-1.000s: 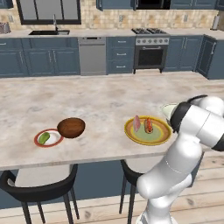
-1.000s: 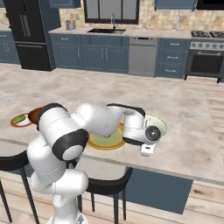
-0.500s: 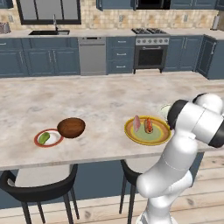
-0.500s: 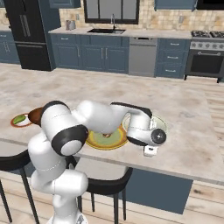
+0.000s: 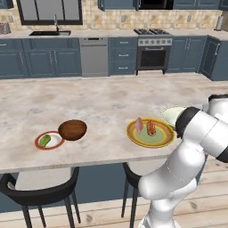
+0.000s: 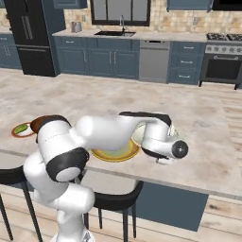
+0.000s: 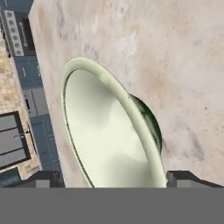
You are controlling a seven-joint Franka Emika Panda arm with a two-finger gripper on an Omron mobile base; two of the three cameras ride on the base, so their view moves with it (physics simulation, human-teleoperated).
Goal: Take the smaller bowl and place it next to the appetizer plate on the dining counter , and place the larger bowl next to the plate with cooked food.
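The larger bowl (image 7: 105, 131), dark green with a pale green inside, rests on the dining counter (image 5: 102, 102) just right of the plate with cooked food (image 5: 150, 132). My gripper (image 7: 111, 178) is open, its dark fingertips (image 7: 43, 179) standing wide on either side of the bowl's near rim. In the left base view my arm hides part of the larger bowl (image 5: 171, 115). The smaller bowl (image 5: 72, 129), glossy brown, sits next to the red-rimmed appetizer plate (image 5: 48, 140). In the right base view my arm covers much of the yellow plate (image 6: 113, 153) and the larger bowl's rim (image 6: 138, 134).
Black stools (image 5: 40, 191) stand under the counter's near edge. Bare marble stretches behind the plates (image 6: 198, 118). Blue cabinets, a sink, a dishwasher (image 5: 93, 57) and an oven (image 5: 152, 55) line the far wall across a wooden floor.
The jaws have opened from shut and let go of the larger bowl's rim. The bowl stays on the counter beside the yellow plate. The hand has shifted slightly.
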